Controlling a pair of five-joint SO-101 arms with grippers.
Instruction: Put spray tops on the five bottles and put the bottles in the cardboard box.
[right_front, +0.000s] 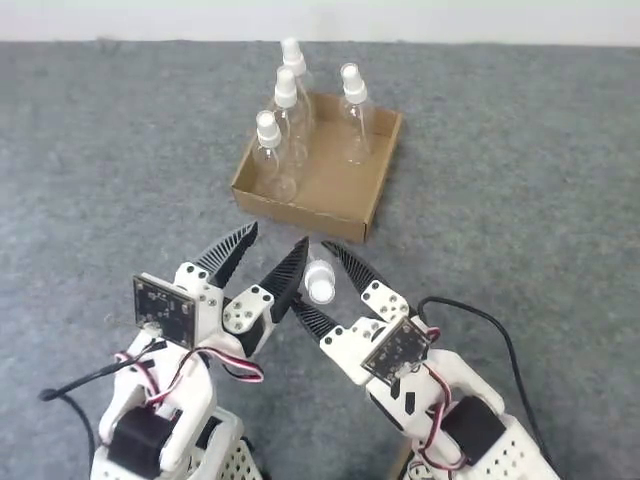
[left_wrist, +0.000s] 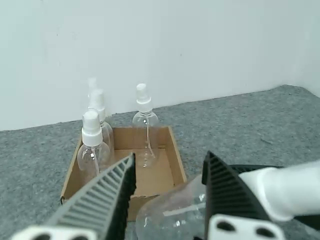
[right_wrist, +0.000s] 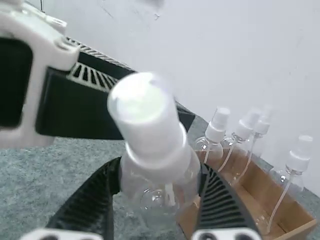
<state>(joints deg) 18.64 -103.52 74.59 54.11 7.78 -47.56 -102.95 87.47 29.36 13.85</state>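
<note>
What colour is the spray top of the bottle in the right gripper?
The spray top is white; the right wrist view shows it best.

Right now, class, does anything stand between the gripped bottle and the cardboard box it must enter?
Nothing visible does. The bottle in the right gripper is just short of the cardboard box. The box floor nearest it is bare, with the other bottles further left and back.

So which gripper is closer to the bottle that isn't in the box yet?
Right. The right gripper has its fingers shut on that bottle, in front of the cardboard box. The left gripper is open just beside it, not gripping it.
</note>
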